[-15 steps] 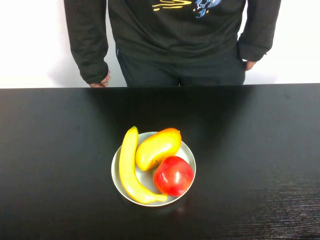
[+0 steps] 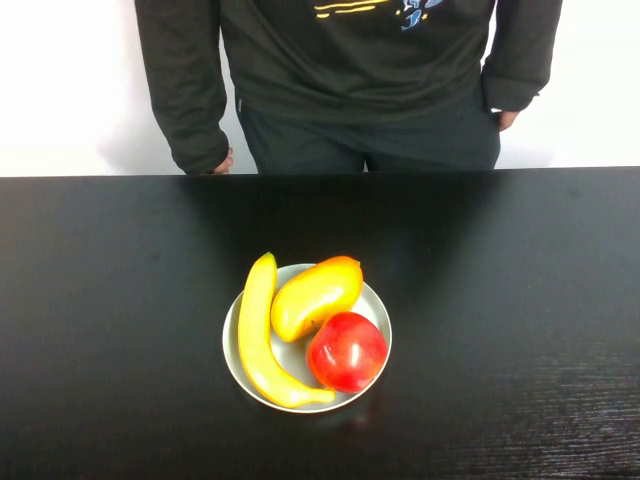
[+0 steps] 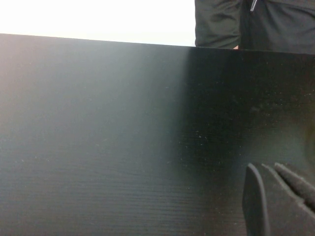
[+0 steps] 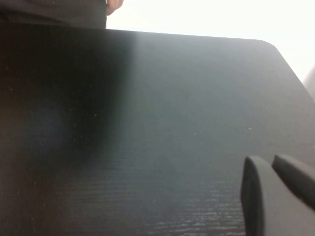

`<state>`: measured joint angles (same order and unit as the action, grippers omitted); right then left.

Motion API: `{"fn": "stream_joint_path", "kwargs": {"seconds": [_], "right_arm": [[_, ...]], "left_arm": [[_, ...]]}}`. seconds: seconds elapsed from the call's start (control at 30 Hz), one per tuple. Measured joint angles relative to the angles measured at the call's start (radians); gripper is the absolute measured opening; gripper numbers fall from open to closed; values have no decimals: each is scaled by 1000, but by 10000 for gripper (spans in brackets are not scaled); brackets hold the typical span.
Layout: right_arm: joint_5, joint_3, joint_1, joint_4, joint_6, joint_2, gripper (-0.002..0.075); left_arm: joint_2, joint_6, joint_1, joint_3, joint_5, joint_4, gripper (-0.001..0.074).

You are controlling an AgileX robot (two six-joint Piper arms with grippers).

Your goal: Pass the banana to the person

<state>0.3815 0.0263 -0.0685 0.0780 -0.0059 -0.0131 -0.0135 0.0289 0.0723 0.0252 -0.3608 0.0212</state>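
Pre-grasp step: the banana (image 2: 257, 335) lies on the plate (image 2: 378, 312). Left gripper (image 3: 280, 196) and right gripper (image 4: 278, 189) hover above the bench (image 2: 520, 300), seemingly closed, empty. Next: reach, grasp, present to the person (image 2: 350, 70).

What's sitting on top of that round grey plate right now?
On the round grey plate lie a long yellow banana, a stubby yellow-orange mango and a round red apple. The fruit hides most of the plate's middle. Neither the left gripper nor the right gripper is near it.
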Motion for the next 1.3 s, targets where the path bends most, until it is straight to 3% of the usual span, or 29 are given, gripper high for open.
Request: {"fn": "stream_joint_path", "kwargs": {"seconds": [0.8,0.97,1.13,1.3], "right_arm": [[0,0,0,0,0,0,-11],[0,0,0,0,0,0,-11],[0,0,0,0,0,0,-11],[0,0,0,0,0,0,-11]], "left_arm": [[0,0,0,0,19,14,-4],[0,36,0,0,54,-121,-4],[0,123,0,0,207,-360,-4],[0,153,0,0,290,-432,-4]]}}
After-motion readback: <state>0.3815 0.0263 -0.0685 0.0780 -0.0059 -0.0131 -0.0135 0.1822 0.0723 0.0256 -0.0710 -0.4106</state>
